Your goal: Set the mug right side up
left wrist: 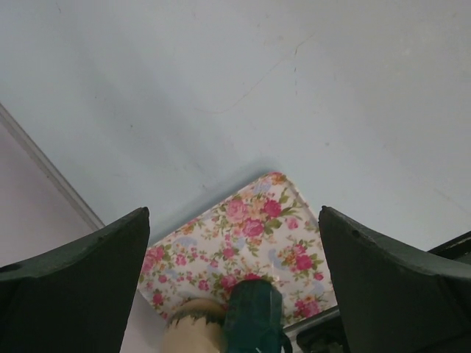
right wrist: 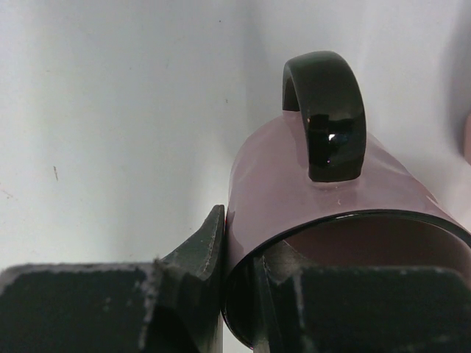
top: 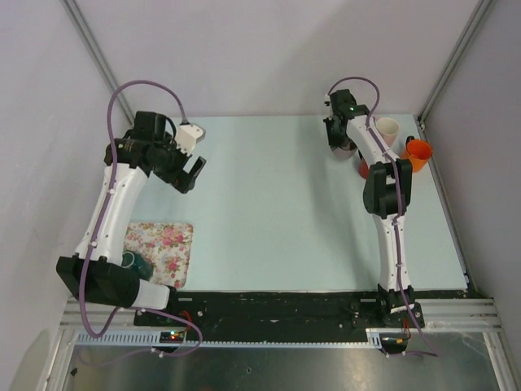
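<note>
Just left of the white cup (top: 388, 129), the mug (right wrist: 324, 198) is pinched at its rim by the right end effector (right wrist: 239, 257), one finger inside and one outside. So thin a hold may slip when the mug swings and knock the white cup. Only the wrist view shows this grip; from overhead the arm hides it. The left end effector (top: 189, 167), well left of the white cup, hangs spread apart.

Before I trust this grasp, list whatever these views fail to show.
Mug: top external, almost wholly under the right gripper and wrist; right wrist, its rim partly cut off by the bottom edge.
Red-orange object: top external, mostly covered by the right arm; unidentifiable.
Teal object: left wrist, cut by the bottom edge; top external, half hidden by the left arm.
</note>
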